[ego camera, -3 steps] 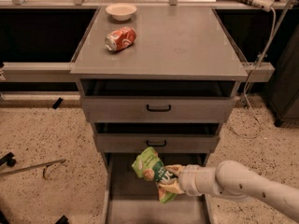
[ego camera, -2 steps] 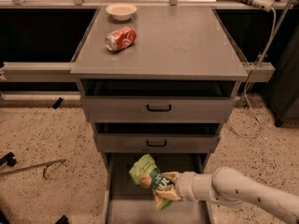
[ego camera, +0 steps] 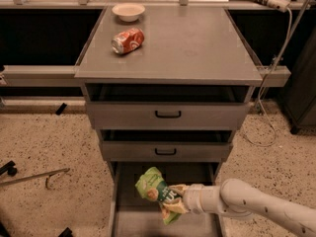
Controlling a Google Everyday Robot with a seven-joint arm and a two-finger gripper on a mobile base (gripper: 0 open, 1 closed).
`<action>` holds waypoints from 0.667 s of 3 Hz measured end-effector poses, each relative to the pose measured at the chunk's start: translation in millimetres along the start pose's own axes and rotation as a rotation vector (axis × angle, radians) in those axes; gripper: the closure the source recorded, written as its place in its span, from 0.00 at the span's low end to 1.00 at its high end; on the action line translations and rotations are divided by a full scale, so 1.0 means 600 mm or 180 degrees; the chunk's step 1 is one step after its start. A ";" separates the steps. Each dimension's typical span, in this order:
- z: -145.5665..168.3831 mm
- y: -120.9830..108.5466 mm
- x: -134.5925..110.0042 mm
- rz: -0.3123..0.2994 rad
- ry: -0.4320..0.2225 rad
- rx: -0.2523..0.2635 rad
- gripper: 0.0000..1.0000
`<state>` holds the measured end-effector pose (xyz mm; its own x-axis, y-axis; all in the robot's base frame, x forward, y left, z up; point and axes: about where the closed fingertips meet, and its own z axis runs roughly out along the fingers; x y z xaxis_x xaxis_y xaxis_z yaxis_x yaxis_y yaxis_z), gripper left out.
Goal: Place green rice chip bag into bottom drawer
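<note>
The green rice chip bag (ego camera: 154,186), crumpled light-green foil, hangs over the open bottom drawer (ego camera: 129,221), a grey shallow tray pulled out below two closed drawers. My gripper (ego camera: 174,201) comes in from the right on a white arm and is shut on the bag's lower right part. The bag sits just above the drawer floor, near its middle. The bag hides part of the fingers.
A red-orange soda can (ego camera: 128,40) lies on its side on the grey cabinet top (ego camera: 197,43), with a white bowl (ego camera: 128,11) behind it. Two upper drawers with black handles (ego camera: 168,114) are shut. A metal rod (ego camera: 34,177) lies on the speckled floor at left.
My gripper and the bag have moved slightly left and lower, deeper over the bottom drawer. The can and bowl have not moved.
</note>
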<state>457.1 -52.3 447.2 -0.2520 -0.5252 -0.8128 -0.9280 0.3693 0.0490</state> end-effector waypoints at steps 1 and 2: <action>0.047 -0.050 0.094 -0.0059 -0.0028 0.0221 1.00; 0.108 -0.103 0.200 -0.0033 -0.0049 0.0492 1.00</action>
<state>501.9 -88.8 309.1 -0.2374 -0.5183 -0.8216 -0.8769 0.4782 -0.0483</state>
